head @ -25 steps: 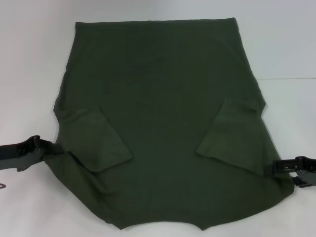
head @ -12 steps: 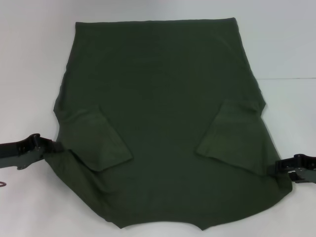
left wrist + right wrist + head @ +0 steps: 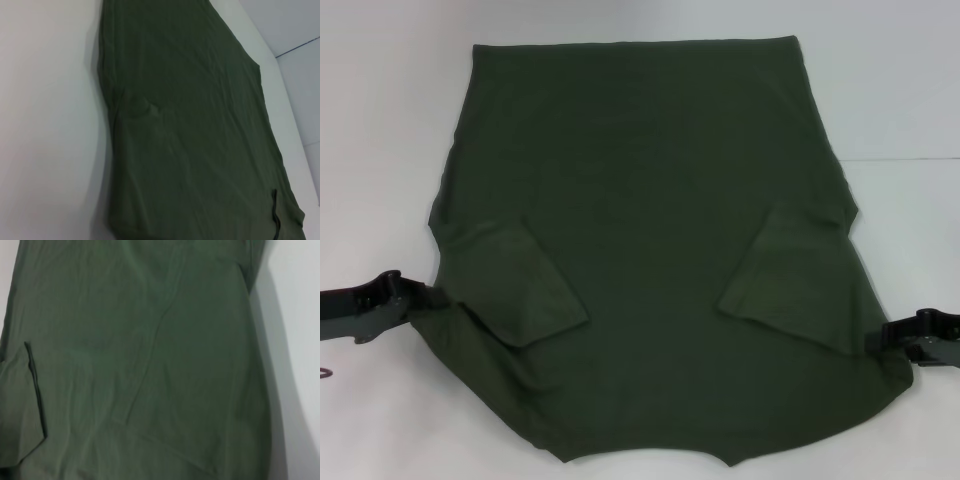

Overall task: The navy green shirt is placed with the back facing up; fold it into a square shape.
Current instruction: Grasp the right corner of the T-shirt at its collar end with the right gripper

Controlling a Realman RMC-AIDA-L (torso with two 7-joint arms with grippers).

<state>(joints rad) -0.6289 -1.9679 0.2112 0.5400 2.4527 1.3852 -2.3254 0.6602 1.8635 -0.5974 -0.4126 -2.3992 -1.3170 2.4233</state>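
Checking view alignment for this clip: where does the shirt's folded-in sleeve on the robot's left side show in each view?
Head view: folded-in left sleeve lies lower left on the navy green shirt.
Left wrist view: only a faint ridge, probably it.
Right wrist view: cannot tell which sleeve the flap is.
Shared landmark: the white table.

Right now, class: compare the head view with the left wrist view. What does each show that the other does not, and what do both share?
Only the head view shows both grippers: the left gripper at the shirt's left edge and the right gripper at its right edge, plus both sleeves folded inward, the left sleeve and the right sleeve. Both views show a seam line across the white table beyond the shirt. Both share the navy green shirt lying flat, plain side up.
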